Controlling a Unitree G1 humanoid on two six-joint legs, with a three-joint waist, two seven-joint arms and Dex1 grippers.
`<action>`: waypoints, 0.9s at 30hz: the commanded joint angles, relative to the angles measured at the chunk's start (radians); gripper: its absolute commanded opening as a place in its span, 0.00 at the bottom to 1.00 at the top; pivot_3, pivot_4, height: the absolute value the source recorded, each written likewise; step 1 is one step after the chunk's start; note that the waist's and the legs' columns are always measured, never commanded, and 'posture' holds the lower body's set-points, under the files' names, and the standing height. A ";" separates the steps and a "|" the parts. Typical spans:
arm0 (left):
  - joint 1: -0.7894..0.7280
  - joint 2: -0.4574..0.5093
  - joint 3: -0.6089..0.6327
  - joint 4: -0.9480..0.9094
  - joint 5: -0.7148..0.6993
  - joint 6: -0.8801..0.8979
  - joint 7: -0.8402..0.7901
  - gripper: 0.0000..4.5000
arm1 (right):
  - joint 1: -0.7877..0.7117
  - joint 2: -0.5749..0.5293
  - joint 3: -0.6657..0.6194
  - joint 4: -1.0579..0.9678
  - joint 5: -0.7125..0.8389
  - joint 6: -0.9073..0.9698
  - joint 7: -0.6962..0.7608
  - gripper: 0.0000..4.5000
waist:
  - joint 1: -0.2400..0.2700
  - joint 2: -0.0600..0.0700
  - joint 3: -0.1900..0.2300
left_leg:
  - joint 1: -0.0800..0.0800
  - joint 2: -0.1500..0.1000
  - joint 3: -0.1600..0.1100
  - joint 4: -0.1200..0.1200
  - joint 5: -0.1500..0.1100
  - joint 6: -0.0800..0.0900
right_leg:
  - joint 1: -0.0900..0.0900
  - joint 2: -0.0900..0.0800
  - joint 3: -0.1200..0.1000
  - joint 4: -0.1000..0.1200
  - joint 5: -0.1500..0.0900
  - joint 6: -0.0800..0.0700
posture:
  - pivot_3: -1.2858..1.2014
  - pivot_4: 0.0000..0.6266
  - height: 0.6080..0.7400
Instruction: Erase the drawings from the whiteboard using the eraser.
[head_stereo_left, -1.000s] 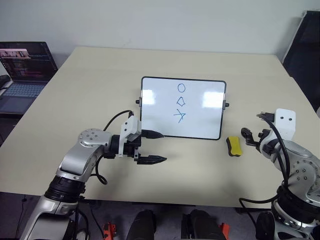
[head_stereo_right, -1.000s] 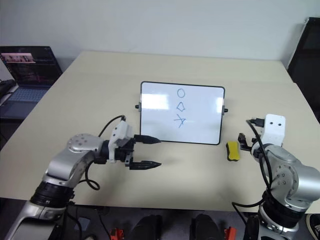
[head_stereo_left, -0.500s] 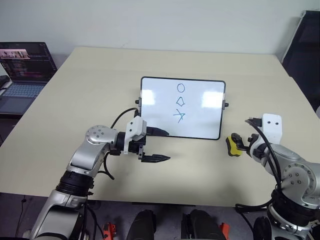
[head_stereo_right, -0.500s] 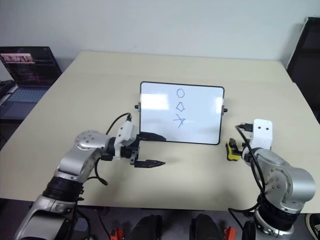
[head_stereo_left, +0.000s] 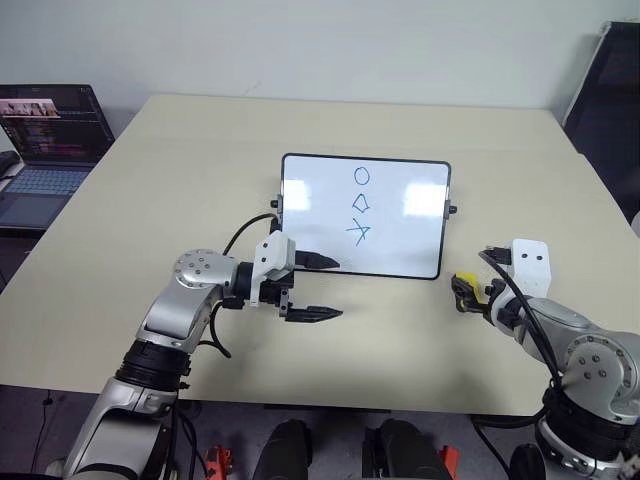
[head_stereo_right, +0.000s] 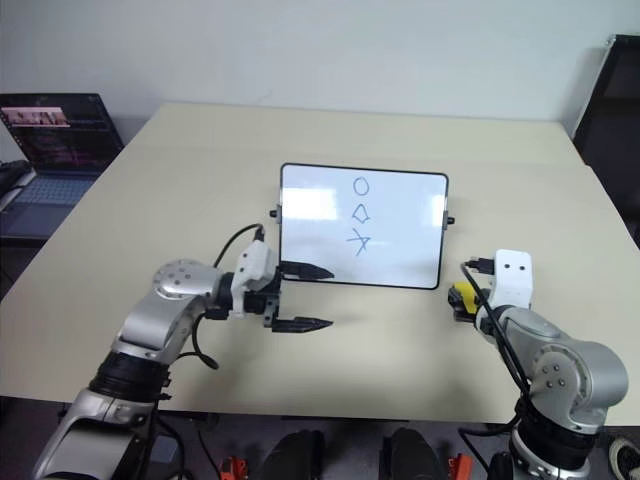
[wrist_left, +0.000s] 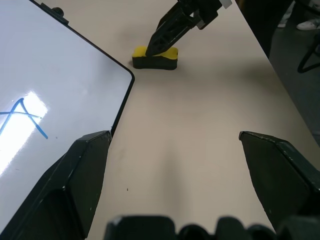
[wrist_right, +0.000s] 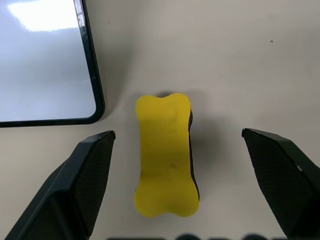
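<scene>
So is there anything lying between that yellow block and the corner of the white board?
No. In the right wrist view, only bare table separates the eraser from the whiteboard corner; they lie apart.

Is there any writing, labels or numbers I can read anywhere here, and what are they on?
No readable words or numbers.
whiteboard: only three blue drawings, a circle, a triangle-like shape and a crossed star, no letters.
laptop screen: lines of text, too small to read.
eraser: plain yellow, no label.

free: bare table (head_stereo_left: 180, 180) around eraser (wrist_right: 164, 162) | obstacle: whiteboard (head_stereo_left: 400, 240) corner just beside it
</scene>
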 joint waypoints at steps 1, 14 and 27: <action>0.000 0.005 0.025 -0.041 -0.006 -0.016 0.012 1.00 | -0.022 0.007 -0.014 0.008 0.026 0.008 -0.027 0.99 | 0.000 0.000 0.000 | 0.000 0.000 0.000 0.000 0.000 0.000 | 0.000 0.000 0.000 0.000 0.000 0.000 | 0.52 0.24 1.00; 0.002 0.018 0.034 -0.056 -0.004 -0.016 0.039 1.00 | -0.058 0.013 -0.005 0.063 0.029 0.008 -0.052 0.99 | 0.000 0.000 0.000 | 0.000 0.000 0.000 0.000 0.000 0.000 | 0.000 0.000 0.000 0.000 0.000 0.000 | 0.52 0.24 1.00; -0.030 0.016 0.038 -0.031 0.005 -0.033 0.052 1.00 | -0.068 0.019 -0.010 0.087 0.008 0.008 -0.045 0.71 | 0.000 0.000 0.000 | 0.000 0.000 0.000 0.000 0.000 0.000 | 0.000 0.002 0.000 0.001 0.000 0.000 | 0.52 0.24 1.00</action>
